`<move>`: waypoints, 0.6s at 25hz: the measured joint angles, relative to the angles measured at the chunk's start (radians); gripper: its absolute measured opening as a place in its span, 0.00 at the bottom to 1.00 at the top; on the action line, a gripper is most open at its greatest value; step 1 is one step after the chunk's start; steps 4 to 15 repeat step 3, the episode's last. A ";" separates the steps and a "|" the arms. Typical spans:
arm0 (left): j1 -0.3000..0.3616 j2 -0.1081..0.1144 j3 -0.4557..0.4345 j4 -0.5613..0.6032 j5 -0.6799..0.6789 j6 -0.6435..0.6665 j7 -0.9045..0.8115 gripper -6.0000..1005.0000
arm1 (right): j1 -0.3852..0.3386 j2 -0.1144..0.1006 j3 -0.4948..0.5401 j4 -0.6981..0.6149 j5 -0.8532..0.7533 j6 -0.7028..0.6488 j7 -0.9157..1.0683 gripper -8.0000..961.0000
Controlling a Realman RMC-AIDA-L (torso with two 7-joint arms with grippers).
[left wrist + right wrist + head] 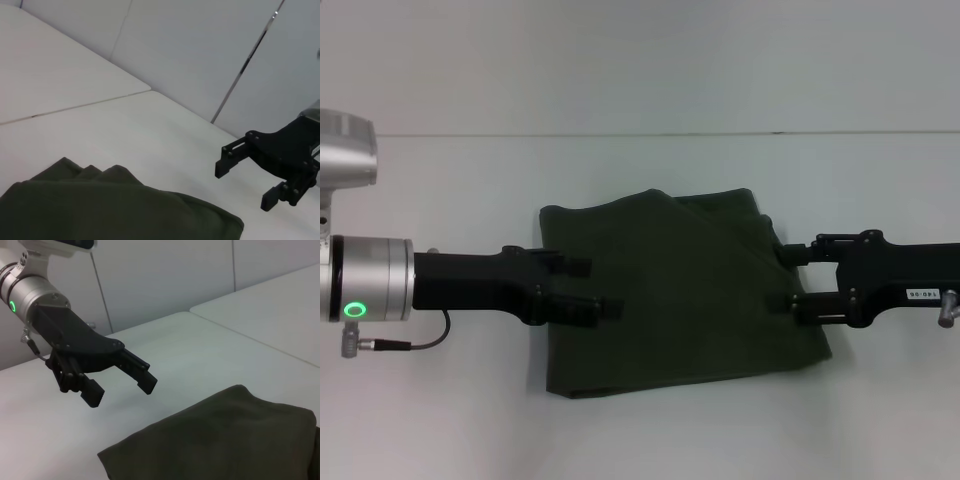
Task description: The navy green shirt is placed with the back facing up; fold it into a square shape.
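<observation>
The navy green shirt (680,290) lies folded into a rough square on the white table (470,190), plain side up, with an upper layer folded diagonally across it. My left gripper (603,287) is open and empty over the shirt's left edge. My right gripper (788,277) is open and empty over the shirt's right edge. The left wrist view shows the shirt (100,210) and the right gripper (245,185) above the table beyond it. The right wrist view shows the shirt (225,435) and the left gripper (121,390) held clear above the table.
A seam (620,134) runs across the table behind the shirt. A pale wall (200,50) stands beyond the table's far edge. Bare white table surface lies in front of the shirt (650,440) and to both sides.
</observation>
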 joint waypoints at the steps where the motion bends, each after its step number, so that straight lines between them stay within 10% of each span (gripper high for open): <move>1: -0.001 0.000 0.000 0.002 0.000 0.000 -0.001 0.95 | 0.001 0.001 0.000 0.000 0.000 0.000 0.000 0.81; 15: -0.003 -0.001 0.000 0.004 0.000 0.001 -0.002 0.95 | 0.002 0.001 0.000 0.000 0.000 0.001 0.000 0.81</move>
